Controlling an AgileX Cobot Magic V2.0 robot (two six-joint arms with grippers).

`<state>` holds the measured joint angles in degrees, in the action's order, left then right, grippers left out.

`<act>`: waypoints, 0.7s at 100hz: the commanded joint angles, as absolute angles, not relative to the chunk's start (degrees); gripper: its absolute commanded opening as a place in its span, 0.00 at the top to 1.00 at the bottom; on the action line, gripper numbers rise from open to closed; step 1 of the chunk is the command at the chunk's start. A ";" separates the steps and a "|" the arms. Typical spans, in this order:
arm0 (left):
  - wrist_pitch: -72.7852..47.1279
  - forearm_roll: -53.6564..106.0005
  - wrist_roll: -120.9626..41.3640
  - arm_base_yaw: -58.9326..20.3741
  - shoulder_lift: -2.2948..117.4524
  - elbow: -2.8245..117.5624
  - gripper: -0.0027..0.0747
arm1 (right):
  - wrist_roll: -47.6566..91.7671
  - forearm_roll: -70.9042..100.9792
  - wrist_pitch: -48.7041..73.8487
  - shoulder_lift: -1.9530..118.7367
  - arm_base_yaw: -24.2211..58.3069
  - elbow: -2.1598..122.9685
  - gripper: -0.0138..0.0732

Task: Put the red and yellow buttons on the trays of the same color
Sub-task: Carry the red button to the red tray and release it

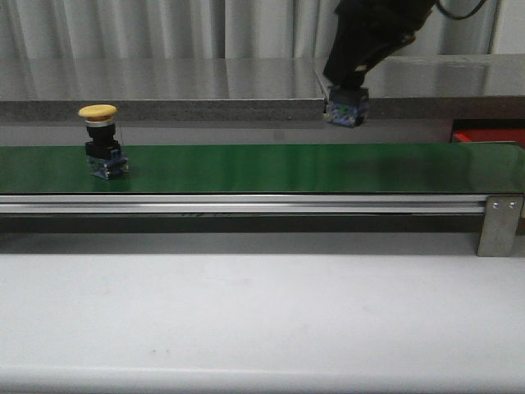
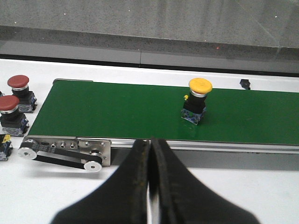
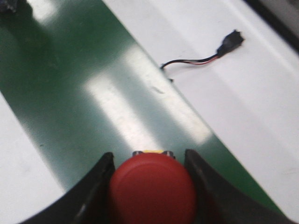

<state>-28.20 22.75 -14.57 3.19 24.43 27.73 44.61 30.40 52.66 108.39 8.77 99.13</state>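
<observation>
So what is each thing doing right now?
Yellow button: standing upright on the green belt, nobody holding it.
Red button: gripped by the right end effector, lifted above the belt.
Left end effector: shut, holding nothing.
Two more red buttons: standing upright beside the belt's end.
Red tray: only partly seen.

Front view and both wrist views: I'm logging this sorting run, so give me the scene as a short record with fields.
belt: long green belt, one button standing on it
yellow button: upright on the belt's left part
right gripper: shut on a red button, raised above the belt
left gripper: shut, holding nothing
spare red buttons: two on the white table past the belt's end
red tray: partly seen at far right
yellow tray: not in view
</observation>
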 commanded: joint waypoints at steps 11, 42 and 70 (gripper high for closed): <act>-24.05 24.04 -14.56 2.64 24.80 29.15 0.99 | 42.56 32.04 51.33 104.64 1.25 106.06 0.80; -24.05 24.04 -14.56 2.64 24.80 29.15 0.99 | 42.19 32.04 51.27 104.64 -12.25 107.06 0.80; -24.05 24.04 -14.56 2.64 24.80 29.15 0.99 | 42.19 32.04 49.99 106.01 -21.52 107.06 0.80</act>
<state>-28.20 22.75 -14.57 3.19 24.43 27.73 42.42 30.30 53.05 108.40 -19.55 105.01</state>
